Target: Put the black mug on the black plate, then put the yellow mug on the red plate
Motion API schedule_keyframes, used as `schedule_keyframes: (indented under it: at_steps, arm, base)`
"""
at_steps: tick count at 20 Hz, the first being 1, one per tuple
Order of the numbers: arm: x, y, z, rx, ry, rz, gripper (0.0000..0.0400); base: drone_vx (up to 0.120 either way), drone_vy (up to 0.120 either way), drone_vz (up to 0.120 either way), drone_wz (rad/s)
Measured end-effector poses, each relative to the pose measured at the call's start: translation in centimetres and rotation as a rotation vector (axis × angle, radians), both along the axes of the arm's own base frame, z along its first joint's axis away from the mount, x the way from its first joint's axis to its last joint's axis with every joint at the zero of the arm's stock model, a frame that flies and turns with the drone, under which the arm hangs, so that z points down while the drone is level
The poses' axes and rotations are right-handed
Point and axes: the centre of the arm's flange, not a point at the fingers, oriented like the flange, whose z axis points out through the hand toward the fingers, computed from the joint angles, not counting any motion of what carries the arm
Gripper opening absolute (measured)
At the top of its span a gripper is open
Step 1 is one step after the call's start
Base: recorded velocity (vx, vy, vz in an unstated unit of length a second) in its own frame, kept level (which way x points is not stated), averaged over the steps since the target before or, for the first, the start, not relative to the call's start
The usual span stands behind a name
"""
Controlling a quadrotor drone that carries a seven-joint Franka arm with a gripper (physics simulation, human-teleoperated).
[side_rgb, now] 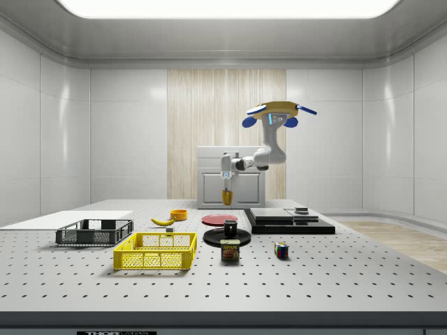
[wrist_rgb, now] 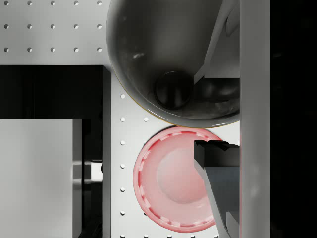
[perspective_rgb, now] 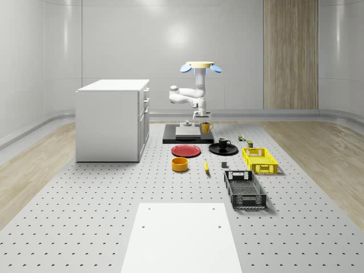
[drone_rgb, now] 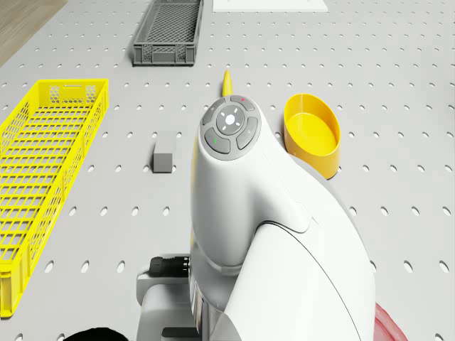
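Under hovering drone (perspective_rgb: 200, 65), gripper (perspective_rgb: 205, 121) pinches yellow mug (perspective_rgb: 206, 128) by rim, aloft beyond red plate (perspective_rgb: 186, 151); black mug (perspective_rgb: 223, 143) sits on black plate (perspective_rgb: 230, 151).

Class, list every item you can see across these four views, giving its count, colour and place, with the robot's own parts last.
Black mug: 1, black, on the black plate.
Yellow mug: 1, yellow, held off the table in the gripper.
Red plate: 1, red, on the table.
Bowl: 1, yellow, near the red plate.
Banana: 1, yellow, beside the bowl.
Crates: yellow crate, black crate, on the table.
Spam can: 1, by the yellow crate.
Rubik's cube: 1, multicoloured.
Cabinet: 1, white.
Drone: hovering over the table's far end.
Gripper: shut on the yellow mug.
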Motion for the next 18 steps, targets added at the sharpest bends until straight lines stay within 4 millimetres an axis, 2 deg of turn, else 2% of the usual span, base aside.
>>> schedule_keyframes:
  at_steps: [6,12,16,18]
  arm:
    - [0.00,0.00,0.00,0.000,0.000,0.000,0.0110]
    - [0.00,0.00,0.00,0.000,0.000,0.000,0.0110]
    - [0.00,0.00,0.00,0.000,0.000,0.000,0.0110]
    - [0.00,0.00,0.00,0.000,0.000,0.000,0.0110]
  base:
    - [0.113,-0.120,0.000,0.000]
    - [0.000,-0.120,0.000,0.000]
    - [0.120,-0.120,0.000,0.000]
    - [0.040,-0.120,0.000,0.000]
